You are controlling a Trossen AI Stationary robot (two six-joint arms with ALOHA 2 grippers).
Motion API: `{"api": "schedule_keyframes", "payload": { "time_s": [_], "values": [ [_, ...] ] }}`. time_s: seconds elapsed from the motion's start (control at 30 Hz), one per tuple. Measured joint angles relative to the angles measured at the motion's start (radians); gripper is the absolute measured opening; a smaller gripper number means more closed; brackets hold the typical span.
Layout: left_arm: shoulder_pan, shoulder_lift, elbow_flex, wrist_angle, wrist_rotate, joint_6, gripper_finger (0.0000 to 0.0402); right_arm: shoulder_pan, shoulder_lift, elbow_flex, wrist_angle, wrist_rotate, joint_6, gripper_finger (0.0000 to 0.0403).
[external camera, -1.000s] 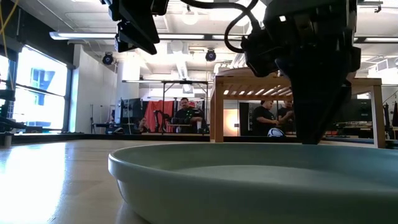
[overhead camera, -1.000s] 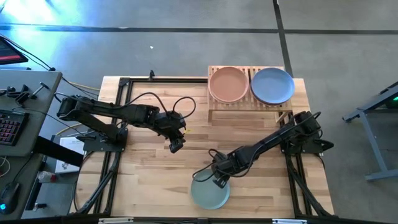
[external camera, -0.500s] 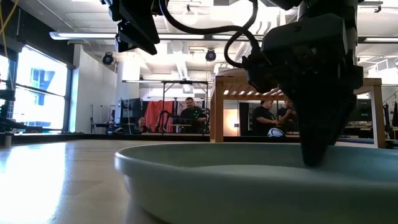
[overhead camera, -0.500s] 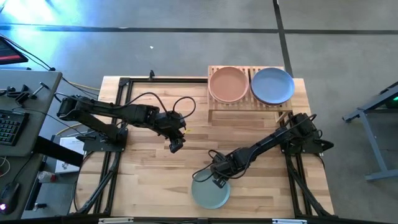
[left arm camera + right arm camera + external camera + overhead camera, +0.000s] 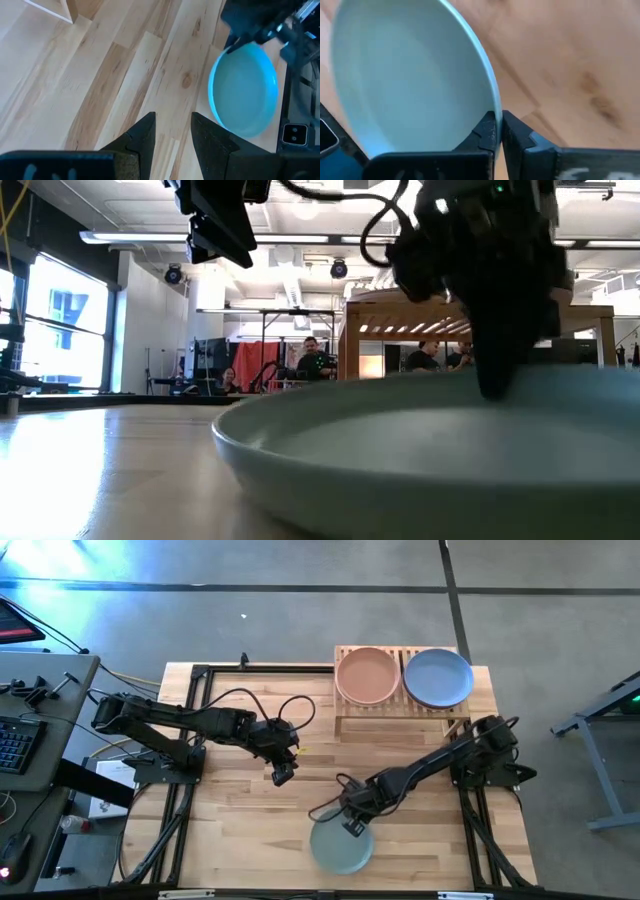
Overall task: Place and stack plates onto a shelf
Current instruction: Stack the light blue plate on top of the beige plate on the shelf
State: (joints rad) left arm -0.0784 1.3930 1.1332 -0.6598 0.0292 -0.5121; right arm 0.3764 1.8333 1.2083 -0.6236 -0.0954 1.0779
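Observation:
A mint plate [image 5: 340,850] lies near the table's front edge, and my right gripper [image 5: 352,826] is shut on its far rim. In the low view the plate [image 5: 400,460] stands tipped, its far side raised. The shelf [image 5: 400,705] of pale slats stands at the far right and carries a salmon plate [image 5: 367,675] and a light blue plate [image 5: 437,677] side by side on its top. My left gripper [image 5: 281,776] hangs open above the table's middle, holding nothing; its wrist view shows the mint plate [image 5: 245,95] farther off. My right gripper pinches the mint plate's far rim [image 5: 490,107] between its two fingers, one finger inside the plate and one outside. The fingers [image 5: 495,375] come from above, slanting down from the table's far right. The plate's far side is tipped up; what its near side rests on cannot be seen.
Black arm frames run along the table's left side [image 5: 190,740] and right side [image 5: 480,810]. Bare wood lies between the shelf and the mint plate. People stand in the room behind the table [image 5: 310,365].
My right gripper has shut and taken hold of the mint plate's far rim. The plate's far side has tipped up from lying flat, and the plate has slid slightly toward the table's right edge.

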Motion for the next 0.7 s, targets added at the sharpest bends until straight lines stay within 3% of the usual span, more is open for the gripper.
{"api": "schedule_keyframes", "payload": {
  "time_s": [0.47, 0.7],
  "values": [
    [0.013, 0.000, 0.000, 0.008, -0.016, 0.000, 0.0113, -0.123, -0.301, 0.000, -0.320, 0.142, -0.067, 0.0000],
    [0.057, 0.000, 0.000, 0.030, -0.019, 0.041, 0.0113, -0.265, -0.467, 0.000, -0.350, 0.153, -0.196, 0.0000]
  ]
}}
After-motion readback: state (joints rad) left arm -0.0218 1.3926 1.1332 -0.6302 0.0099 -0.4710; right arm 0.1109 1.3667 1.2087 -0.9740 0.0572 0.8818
